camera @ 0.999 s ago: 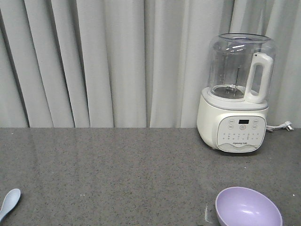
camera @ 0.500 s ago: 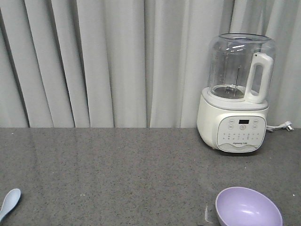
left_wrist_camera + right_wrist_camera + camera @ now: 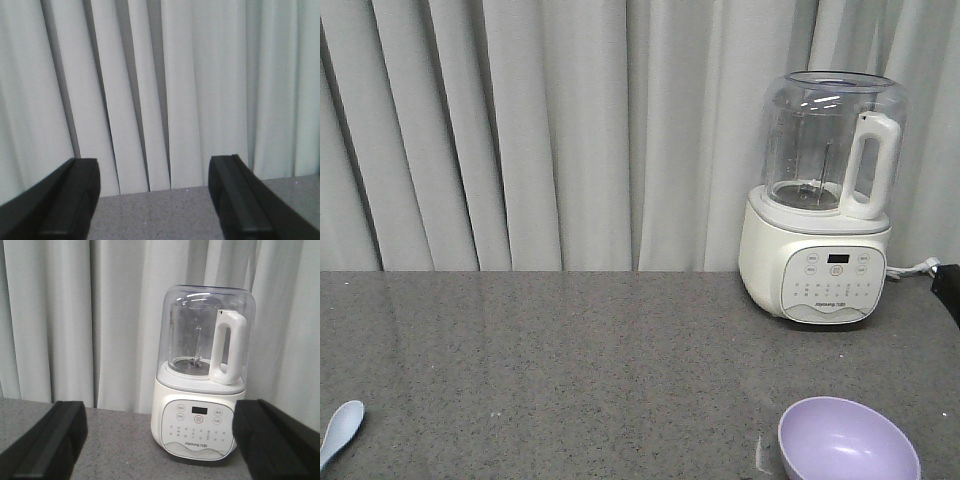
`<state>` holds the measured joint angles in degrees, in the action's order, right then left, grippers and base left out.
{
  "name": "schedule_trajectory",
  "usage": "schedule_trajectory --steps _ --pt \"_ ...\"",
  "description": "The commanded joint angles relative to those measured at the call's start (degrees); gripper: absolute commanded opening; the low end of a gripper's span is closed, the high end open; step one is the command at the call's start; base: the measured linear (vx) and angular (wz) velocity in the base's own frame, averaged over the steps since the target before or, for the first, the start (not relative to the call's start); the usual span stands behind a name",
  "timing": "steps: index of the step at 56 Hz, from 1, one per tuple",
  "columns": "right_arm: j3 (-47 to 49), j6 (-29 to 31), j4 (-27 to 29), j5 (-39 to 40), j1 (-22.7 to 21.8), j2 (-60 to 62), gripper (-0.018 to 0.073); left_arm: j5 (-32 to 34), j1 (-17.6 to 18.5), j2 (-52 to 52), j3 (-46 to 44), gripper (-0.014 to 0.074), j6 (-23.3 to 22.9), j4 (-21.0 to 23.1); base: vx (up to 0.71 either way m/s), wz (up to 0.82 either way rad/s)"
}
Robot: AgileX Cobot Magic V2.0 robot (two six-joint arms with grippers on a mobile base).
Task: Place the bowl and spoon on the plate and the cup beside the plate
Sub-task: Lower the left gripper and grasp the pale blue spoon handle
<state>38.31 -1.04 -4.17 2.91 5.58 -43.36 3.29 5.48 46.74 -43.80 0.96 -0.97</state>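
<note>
At far left, the pale blue spoon (image 3: 340, 432) lies on the grey counter (image 3: 570, 360), cut off by the frame's edge. Our left gripper (image 3: 154, 172) hangs with jaws spread wide and nothing between them, facing the curtain (image 3: 200, 90). Toward the right, the lavender bowl (image 3: 848, 442) sits upright, well apart from the spoon, in front of a white blender (image 3: 825, 200). Our right gripper (image 3: 160, 410) is likewise spread and empty. Neither plate nor cup shows in any view. We judge the arranging not yet begun; next, a gripper must come down onto bowl or spoon.
</note>
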Motion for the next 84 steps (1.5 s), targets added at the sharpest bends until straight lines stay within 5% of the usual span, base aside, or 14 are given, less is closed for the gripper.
schedule_trajectory --steps 1,7,15,18,19,30,59,74,84 --pt "2.14 0.57 -0.28 5.42 -0.15 0.08 0.0729 5.54 0.03 -0.20 -2.20 0.0608 -0.02 0.50 0.00 0.00" --pt "2.14 0.57 -0.28 5.31 -0.15 0.08 0.0722 -1.47 0.03 0.39 -4.23 0.0592 -1.69 0.65 0.00 0.00" --pt "2.14 0.57 -0.28 3.04 -0.15 0.08 0.0694 -22.19 0.03 7.58 -14.04 0.0588 -2.26 -0.69 0.00 0.00" --pt "2.14 0.57 -0.28 1.43 -0.15 0.08 0.0682 -30.41 -0.04 12.32 -18.83 0.0588 -3.39 -2.89 0.00 0.00" --pt "2.14 0.62 -0.28 -0.71 -0.15 0.08 0.0661 -42.63 -0.16 20.70 -25.30 0.0587 -6.90 -7.26 0.00 0.00" --pt "2.14 0.62 -0.28 -3.76 -0.15 0.08 0.0633 -56.43 -0.16 34.74 -28.09 0.0587 -9.16 -12.45 0.00 0.00" --pt "2.14 0.62 -0.28 -4.16 -0.15 0.08 0.0608 -57.52 -3.20 44.30 -28.09 0.0587 -9.11 -11.27 0.00 0.00" --pt "2.14 0.62 -0.28 -4.14 -0.15 0.08 0.0599 -55.02 -4.62 48.65 -28.09 0.0587 -4.88 -2.72 0.00 0.00" --pt "2.14 0.62 -0.33 -4.14 -0.15 0.08 0.0594 -54.34 -4.62 50.65 -28.09 0.0585 -4.47 -2.43 0.00 0.00"
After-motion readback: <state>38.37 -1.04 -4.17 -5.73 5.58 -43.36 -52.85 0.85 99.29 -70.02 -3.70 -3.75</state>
